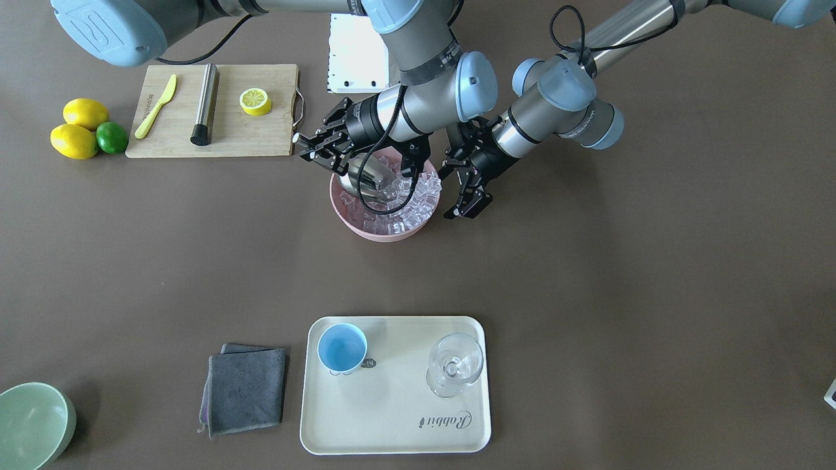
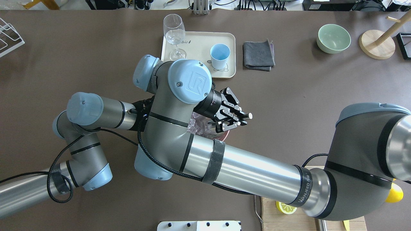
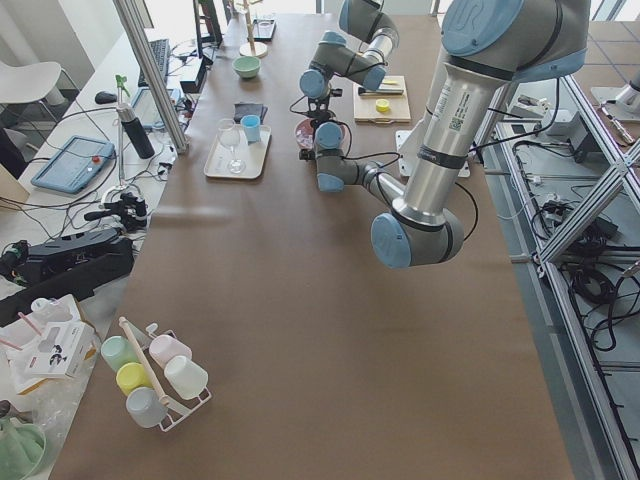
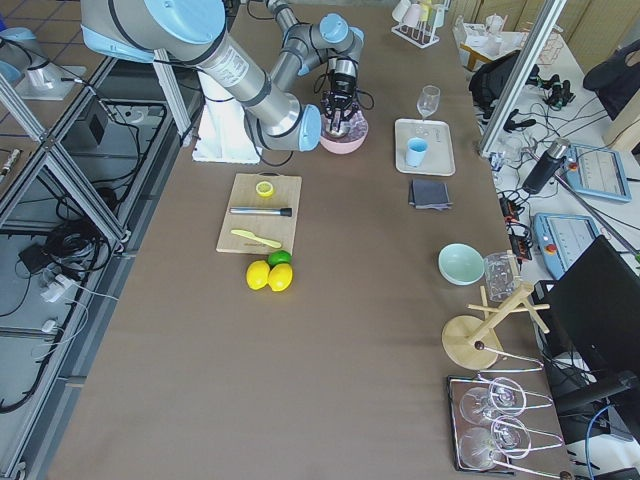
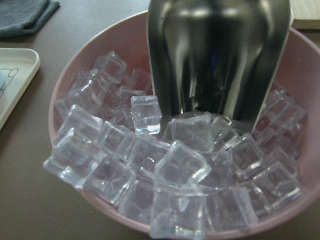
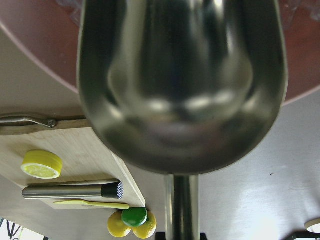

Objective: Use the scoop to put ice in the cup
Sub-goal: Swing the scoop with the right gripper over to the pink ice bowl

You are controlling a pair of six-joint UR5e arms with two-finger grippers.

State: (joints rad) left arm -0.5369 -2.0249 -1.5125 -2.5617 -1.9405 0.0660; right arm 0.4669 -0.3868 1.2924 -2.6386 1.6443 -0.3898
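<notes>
Bright, even light, soft shadows; the scoop looms blurred, glaring.

Brown table with pink bowl, tray, cutting board, grey cloth

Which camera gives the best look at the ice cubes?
The left wrist view: ice cubes fill the pink bowl close up. Front-facing shows them small; overhead, the right arm nearly covers them; side views, barely.
</notes>
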